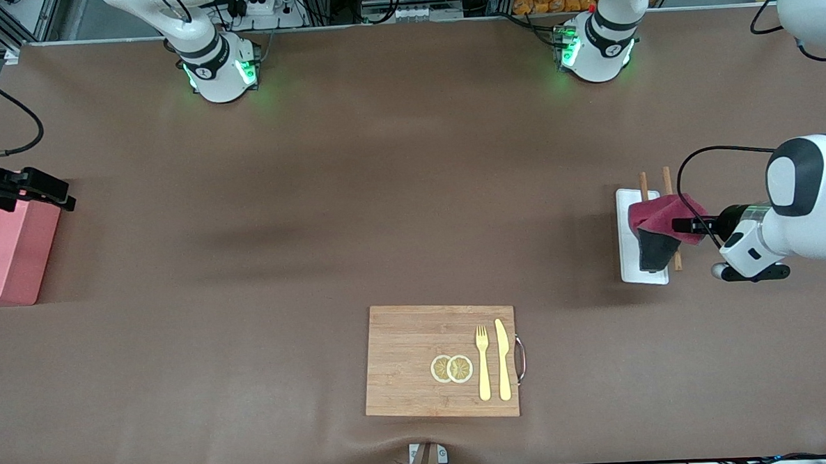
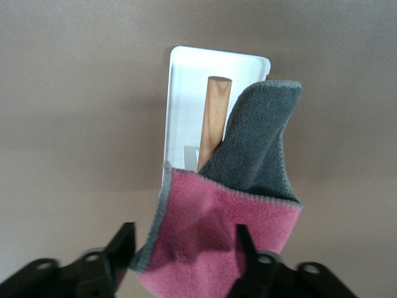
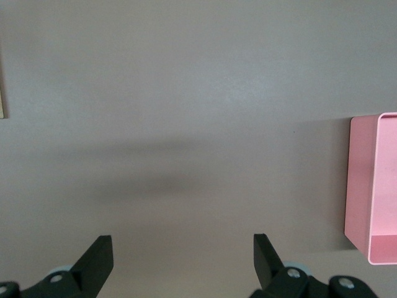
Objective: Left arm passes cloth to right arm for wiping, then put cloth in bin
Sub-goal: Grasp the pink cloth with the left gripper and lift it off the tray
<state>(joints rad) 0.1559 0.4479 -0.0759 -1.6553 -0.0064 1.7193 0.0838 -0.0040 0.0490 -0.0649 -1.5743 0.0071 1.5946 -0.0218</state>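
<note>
The cloth (image 1: 653, 216), magenta-red on one face and dark grey on the other, hangs bunched over the white tray (image 1: 631, 268) toward the left arm's end of the table. My left gripper (image 1: 683, 225) is closing on the cloth, and its grey part droops toward the tray. In the left wrist view the cloth (image 2: 217, 230) fills the gap between the left gripper's (image 2: 185, 248) fingers. My right gripper (image 1: 63, 197) is open and empty, over the table beside the pink bin (image 1: 10, 256) at the right arm's end. The right wrist view shows the right gripper (image 3: 183, 254) and the bin (image 3: 372, 186).
Two wooden rods are held up above the tray, partly under the cloth. One shows in the left wrist view (image 2: 214, 112). A wooden cutting board (image 1: 405, 361) nearer the front camera carries two lemon slices (image 1: 452, 368), a yellow fork (image 1: 483, 361) and a knife (image 1: 503, 359).
</note>
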